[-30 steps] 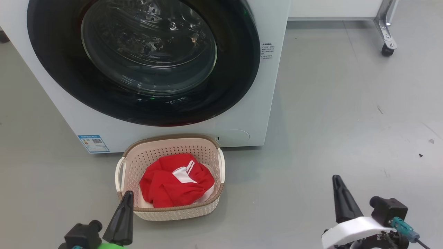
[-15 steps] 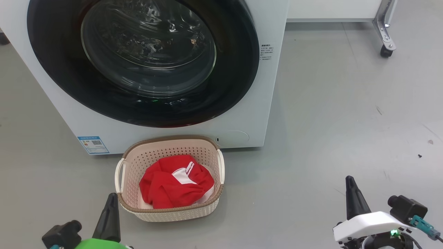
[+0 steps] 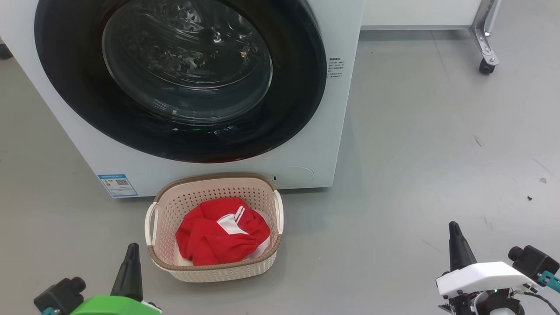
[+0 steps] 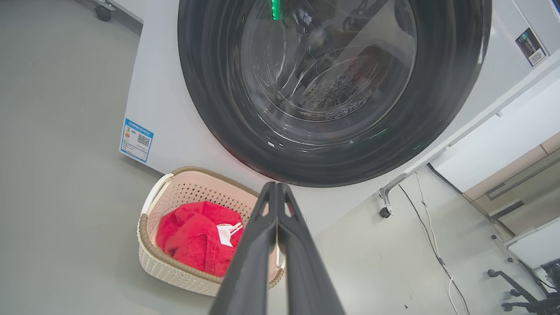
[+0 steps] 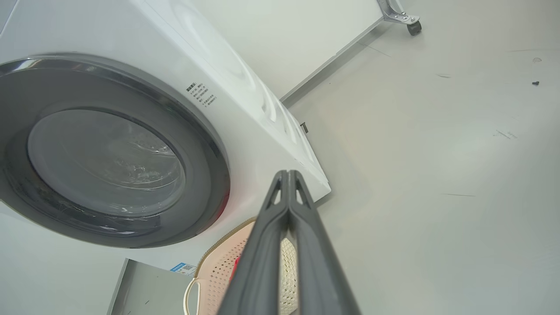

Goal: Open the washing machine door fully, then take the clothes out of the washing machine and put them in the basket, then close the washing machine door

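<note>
Your left gripper [image 4: 276, 188] has its two dark fingers pressed flat together with nothing between them, and your right gripper [image 5: 288, 175] is the same: tips meeting, empty.

Just beyond the left tips sits the basket [image 3: 210, 177], on the floor against the foot of the washing machine [image 3: 341, 131]. The clothes [image 3: 210, 245] lie bundled inside it, below the rim. Above it, the washing machine door [image 3: 302, 100] looks seated flush against the white front.

By my reading the work is done, so the risks are small ones. The left fingers stand close to the basket's near left corner. Swing that arm inward and you could clip the rim and shove or tip a light basket. You also can't tell from here whether the door has latched or merely rests shut, and an unlatched door could drift open. The glass is too full of reflections to confirm that the drum is bare — I see no red inside, only a faint red glint on the lower rim.

Both arms sit low and drawn back toward you, fingers pointing up at the machine — left one beside the basket, right one well apart over open floor.
</note>
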Controlling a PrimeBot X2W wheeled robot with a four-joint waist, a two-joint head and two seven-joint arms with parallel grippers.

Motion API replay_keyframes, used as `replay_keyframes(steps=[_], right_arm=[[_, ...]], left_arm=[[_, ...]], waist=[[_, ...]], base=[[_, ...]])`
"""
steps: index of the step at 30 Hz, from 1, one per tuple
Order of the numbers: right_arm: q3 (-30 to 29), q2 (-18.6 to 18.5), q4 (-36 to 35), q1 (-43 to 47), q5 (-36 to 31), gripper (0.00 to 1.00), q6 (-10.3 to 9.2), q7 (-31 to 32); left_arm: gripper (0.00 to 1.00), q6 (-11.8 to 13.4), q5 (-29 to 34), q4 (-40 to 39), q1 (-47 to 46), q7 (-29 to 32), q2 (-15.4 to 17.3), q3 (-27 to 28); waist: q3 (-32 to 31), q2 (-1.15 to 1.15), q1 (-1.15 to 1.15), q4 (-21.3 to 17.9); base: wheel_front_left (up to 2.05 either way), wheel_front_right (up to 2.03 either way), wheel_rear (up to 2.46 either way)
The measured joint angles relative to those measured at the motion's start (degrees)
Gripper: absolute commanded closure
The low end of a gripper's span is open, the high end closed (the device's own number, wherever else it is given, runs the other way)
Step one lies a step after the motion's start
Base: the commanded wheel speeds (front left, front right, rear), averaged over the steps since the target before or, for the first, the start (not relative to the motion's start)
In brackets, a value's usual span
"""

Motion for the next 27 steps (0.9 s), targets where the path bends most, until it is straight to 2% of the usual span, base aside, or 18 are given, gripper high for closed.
replay_keyframes(steps=[27], right_arm=[[-3.80, -1.01, 0.78, -2.34, 20.86, 1.00, 1.29, 4.76]], left_arm=[[1.00, -0.90, -21.71, 2.29, -2.85, 4.95, 0.77, 2.72]], waist=[[-0.67, 0.00, 0.00, -0.27]], base=[[0.00, 0.00, 0.00]])
